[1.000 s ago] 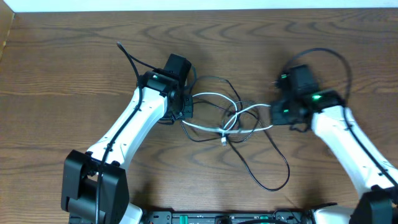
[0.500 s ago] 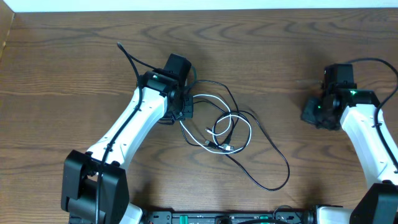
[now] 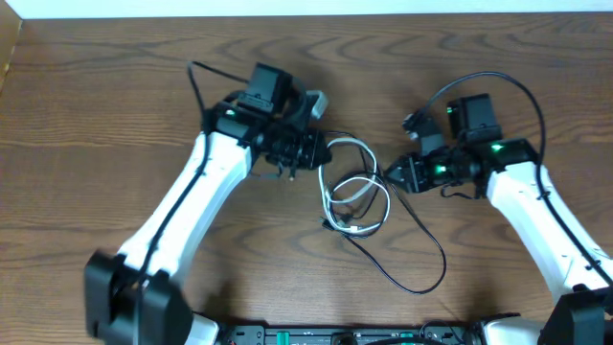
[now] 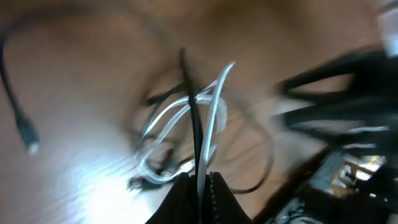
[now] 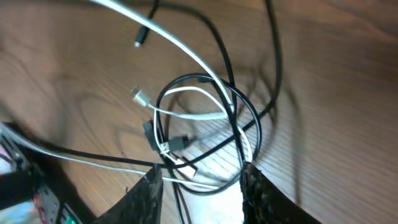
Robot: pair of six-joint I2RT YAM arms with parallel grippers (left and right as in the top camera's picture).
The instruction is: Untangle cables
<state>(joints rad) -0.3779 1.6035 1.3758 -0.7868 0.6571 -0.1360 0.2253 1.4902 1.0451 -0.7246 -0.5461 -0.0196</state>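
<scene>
The white cable (image 3: 330,197) and the black cable (image 3: 436,254) lie tangled in loops at the middle of the wooden table. My left gripper (image 3: 321,150) is shut on both strands at the tangle's upper left; its blurred wrist view shows the white cable (image 4: 214,118) and the black cable (image 4: 191,106) running up out of the pinched jaws (image 4: 200,183). My right gripper (image 3: 391,175) stands open at the tangle's right edge. In its wrist view the fingers (image 5: 147,198) straddle the coils of white cable (image 5: 186,50) and black cable (image 5: 214,37), holding nothing.
A thick black lead (image 3: 498,84) arches over the right arm. One black cable end (image 3: 194,69) trails up to the left behind the left arm. The table's far edge (image 3: 306,10) runs along the top; the arm bases (image 3: 345,335) sit at the front.
The right gripper swung out to the right, then came back to the tangle with its jaws opening. The left gripper moved right with its strands, and the loops bunched together.
</scene>
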